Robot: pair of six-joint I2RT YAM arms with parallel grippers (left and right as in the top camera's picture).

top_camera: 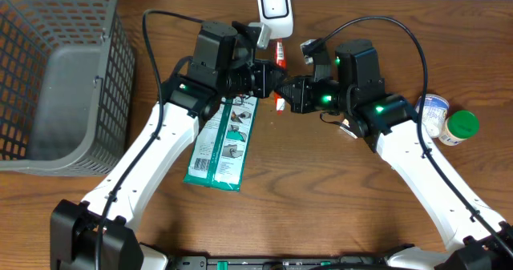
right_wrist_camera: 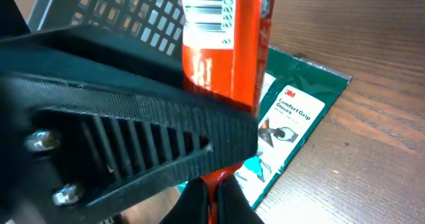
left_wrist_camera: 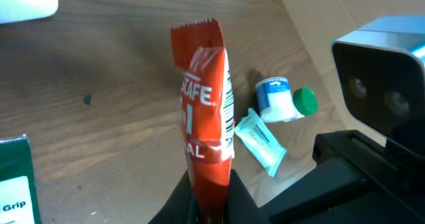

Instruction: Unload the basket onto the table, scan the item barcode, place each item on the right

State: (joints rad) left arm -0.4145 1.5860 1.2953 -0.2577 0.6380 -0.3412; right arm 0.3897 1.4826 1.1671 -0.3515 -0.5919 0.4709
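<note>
A red instant-coffee sachet [top_camera: 280, 56] hangs above the table centre, below the white scanner [top_camera: 274, 6]. Both grippers hold it at once. In the left wrist view the sachet [left_wrist_camera: 204, 111] stands upright with its barcode [left_wrist_camera: 228, 101] along the right edge, and my left gripper [left_wrist_camera: 211, 201] is shut on its lower end. In the right wrist view the sachet [right_wrist_camera: 229, 51] shows a barcode [right_wrist_camera: 209, 11] near the top. My right gripper [right_wrist_camera: 211, 201] is shut on its bottom edge, with the left gripper's black finger [right_wrist_camera: 133, 144] crossing in front. From overhead the left gripper [top_camera: 273, 81] and right gripper [top_camera: 286, 94] meet tip to tip.
A grey mesh basket [top_camera: 48, 78] fills the far left. A green glove pack [top_camera: 224, 142] lies under the left arm. A white bottle with a green cap [top_camera: 449, 124] lies at the right, with a small teal sachet [left_wrist_camera: 260, 141] beside it.
</note>
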